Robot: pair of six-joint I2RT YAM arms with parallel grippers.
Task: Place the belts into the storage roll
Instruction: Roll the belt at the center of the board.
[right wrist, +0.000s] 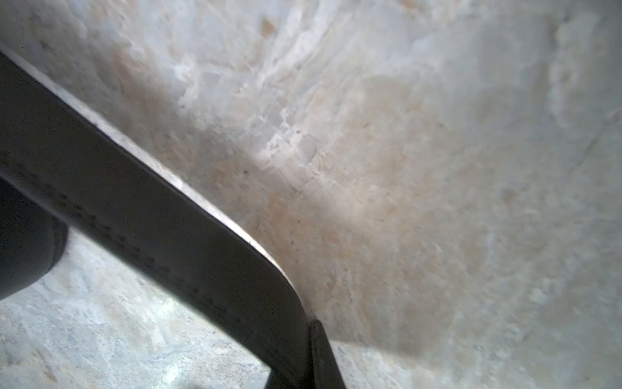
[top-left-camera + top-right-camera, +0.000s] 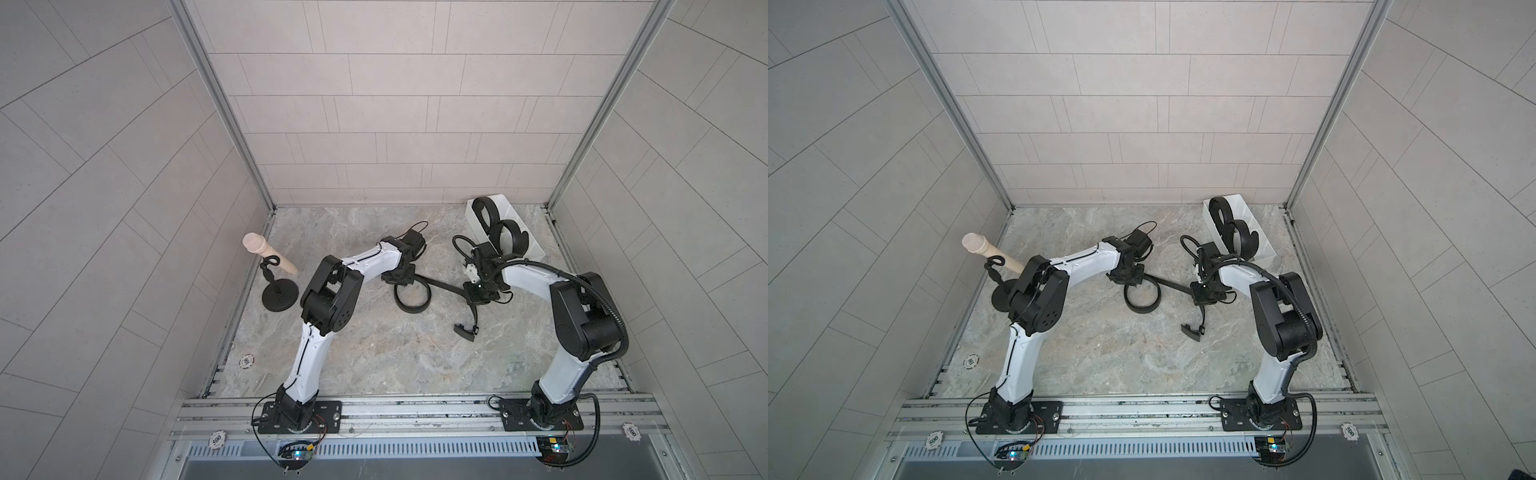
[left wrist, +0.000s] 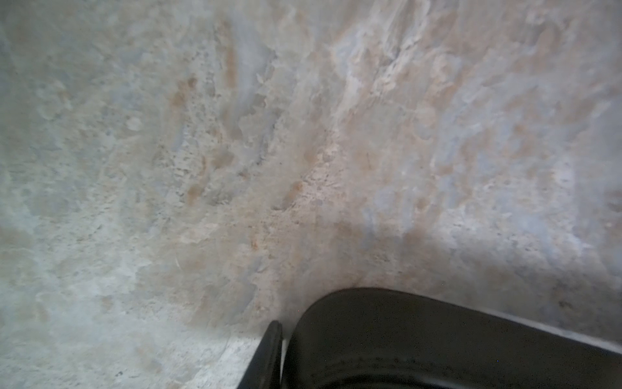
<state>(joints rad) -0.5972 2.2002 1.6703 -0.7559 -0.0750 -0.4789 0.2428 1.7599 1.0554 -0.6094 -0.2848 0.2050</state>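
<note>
Clock read on the table point(image 2: 374, 353) from a top view, 12 at the far wall.

- 9 o'clock: black stand point(image 2: 279, 297) with a beige peg. Not part of the job.
- Centre, a little toward 11: left gripper point(image 2: 402, 279) is down on the near end of the loose belt point(image 2: 444, 286), where the strap curls into an open loop point(image 2: 411, 309) on the table. Its jaws are hidden under the wrist. The left wrist view shows the strap's curve point(image 3: 420, 336) close under the lens and a fingertip against it. Whether it grips I cannot tell.
- Centre, toward 2: right gripper point(image 2: 478, 297) is clamped on the same strap, which runs straight between the two grippers. The right wrist view shows the strap point(image 1: 151, 208) clear of the table and bending sharply at the jaws.
- From that bend the tail drops toward 5 and ends in the buckle point(image 2: 464, 332), which lies on the table.
- 1 o'clock, back corner: storage roll point(image 2: 510, 210) with two coiled belts standing on edge inside, one farther point(image 2: 496, 214) and one nearer point(image 2: 517, 241). The compartment nearest the arms looks taken.

Handling, as I judge it: the strap is light and limp along its length but springy when rolled. It looks smooth, so it may slip. The buckle end is the heavy part and will swing. Best hold is across the strap's flat, close to the coil, so the roll cannot unwind before it goes into the tray.
</note>
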